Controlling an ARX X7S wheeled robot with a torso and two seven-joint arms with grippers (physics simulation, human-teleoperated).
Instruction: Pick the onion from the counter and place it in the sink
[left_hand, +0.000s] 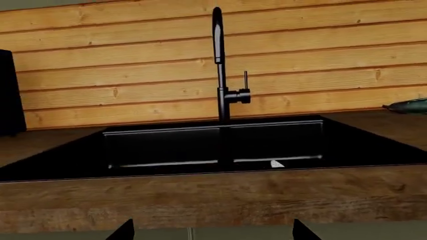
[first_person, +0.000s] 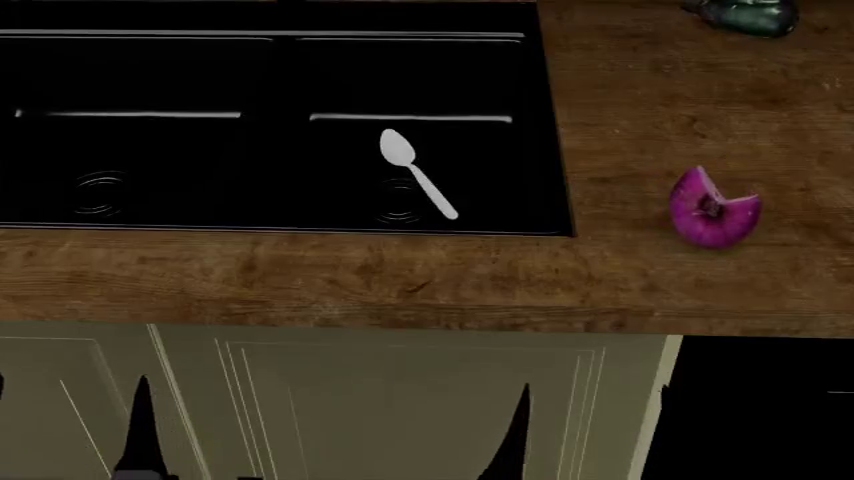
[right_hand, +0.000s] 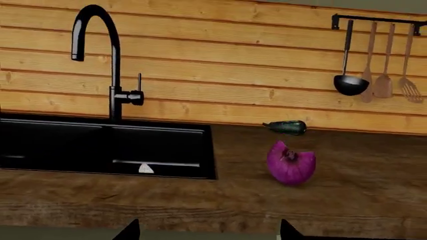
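Note:
The purple onion (first_person: 714, 208) lies on the brown wood counter (first_person: 641, 120), right of the black double sink (first_person: 550, 120). It also shows in the right wrist view (right_hand: 291, 163), ahead of my right gripper (right_hand: 208, 231) and slightly to one side. That gripper is open and empty, below the counter's front edge. My left gripper (left_hand: 212, 231) is open and empty, facing the sink (left_hand: 213, 145) and its dark faucet (left_hand: 219, 65) from below the counter edge. Dark fingertips (first_person: 140, 430) show low in the head view before the cabinet doors.
A silver spoon (first_person: 416, 172) lies in the sink's right basin. A dark green object (first_person: 747, 15) lies at the back of the counter, behind the onion. Utensils hang on a wall rail (right_hand: 377, 65). A black block (left_hand: 10, 92) stands left of the sink.

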